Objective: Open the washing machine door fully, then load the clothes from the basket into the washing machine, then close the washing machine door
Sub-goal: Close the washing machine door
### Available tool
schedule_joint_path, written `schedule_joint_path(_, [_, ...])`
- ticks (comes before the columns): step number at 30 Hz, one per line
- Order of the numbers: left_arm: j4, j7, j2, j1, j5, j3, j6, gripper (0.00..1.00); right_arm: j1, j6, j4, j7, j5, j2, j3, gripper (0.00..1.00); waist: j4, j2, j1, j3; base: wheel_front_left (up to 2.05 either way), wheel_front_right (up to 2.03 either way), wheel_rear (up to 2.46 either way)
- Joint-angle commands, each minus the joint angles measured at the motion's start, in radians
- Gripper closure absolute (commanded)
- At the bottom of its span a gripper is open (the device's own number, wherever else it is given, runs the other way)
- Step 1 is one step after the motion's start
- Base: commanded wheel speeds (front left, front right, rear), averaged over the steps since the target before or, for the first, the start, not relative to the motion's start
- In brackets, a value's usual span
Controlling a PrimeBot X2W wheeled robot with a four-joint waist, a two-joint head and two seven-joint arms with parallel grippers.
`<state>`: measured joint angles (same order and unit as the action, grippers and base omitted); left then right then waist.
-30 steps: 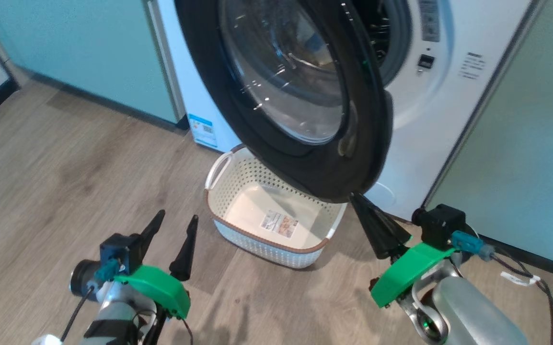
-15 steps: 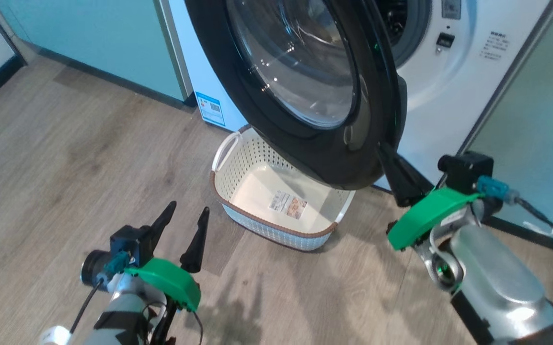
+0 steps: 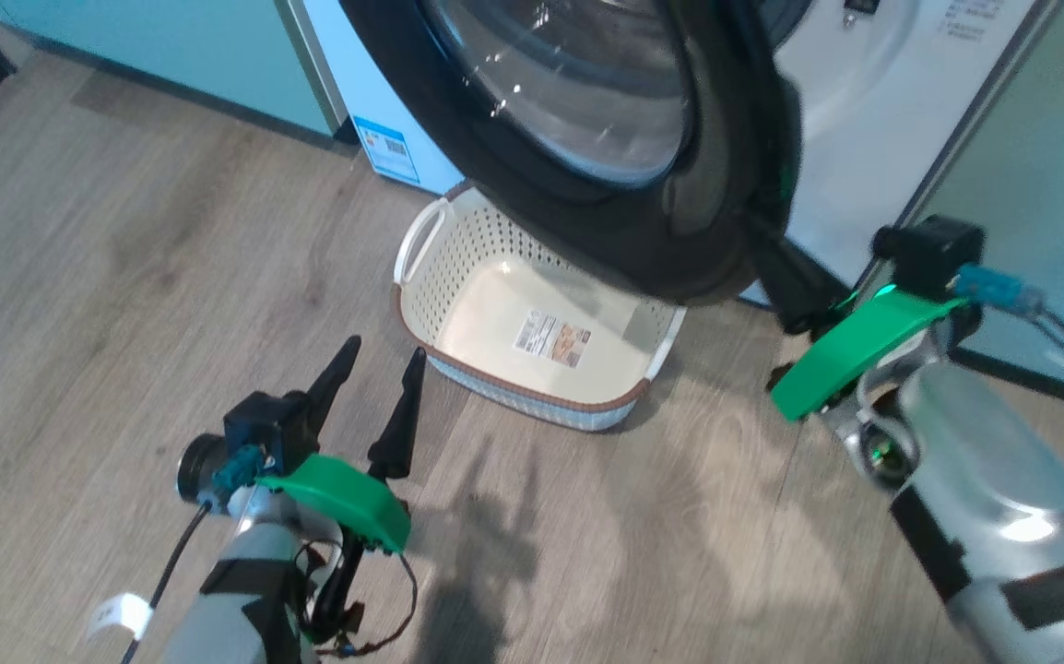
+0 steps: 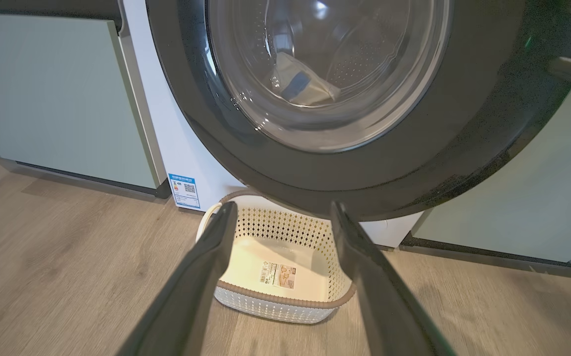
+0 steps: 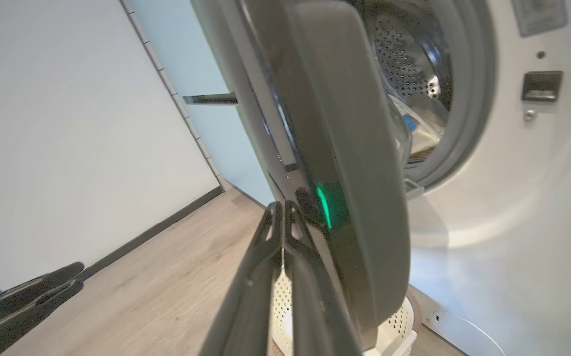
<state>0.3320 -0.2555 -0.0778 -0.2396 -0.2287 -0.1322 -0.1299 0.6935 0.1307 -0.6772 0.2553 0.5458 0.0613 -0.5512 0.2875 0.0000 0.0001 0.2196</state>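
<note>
I judge this the last step. The basket (image 3: 458,267) stands empty on the floor (image 3: 126,231) under the half-open washing machine door (image 3: 643,249), and the clothes (image 4: 300,86) lie in the drum behind the glass. My right gripper (image 5: 284,210), fingers pressed together, sits at the door's outer face near its free edge. The left gripper (image 3: 384,348) hovers with jaws apart beside the basket. Next I need a steady push toward the washing machine (image 3: 864,120) until the latch catches.

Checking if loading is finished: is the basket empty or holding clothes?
Empty. The basket shows a bare floor with only its label; the clothes lie inside the washing machine.
</note>
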Motion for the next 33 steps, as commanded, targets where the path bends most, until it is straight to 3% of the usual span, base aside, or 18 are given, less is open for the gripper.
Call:
schedule_joint_path(1, [-0.039,-0.006,-0.007,-0.052,0.007,0.034,-0.001,0.00,0.057,0.000,0.007,0.006,0.023,-0.011,0.028,1.00,-0.001,0.0000,-0.0001,0.028,0.00,0.00,0.00])
schedule_joint_path(17, [-0.066,-0.006,0.018,-0.138,0.004,0.042,-0.001,0.00,0.335,0.000,-0.100,0.006,-0.017,-0.011,0.169,1.00,-0.032,0.0000,-0.0001,0.192,0.00,0.00,0.00])
schedule_joint_path(33, [-0.067,-0.006,0.026,-0.160,0.003,0.050,-0.001,0.00,0.454,0.000,-0.129,0.006,-0.057,-0.011,0.229,1.00,-0.044,0.0000,-0.0001,0.238,0.00,0.00,0.00])
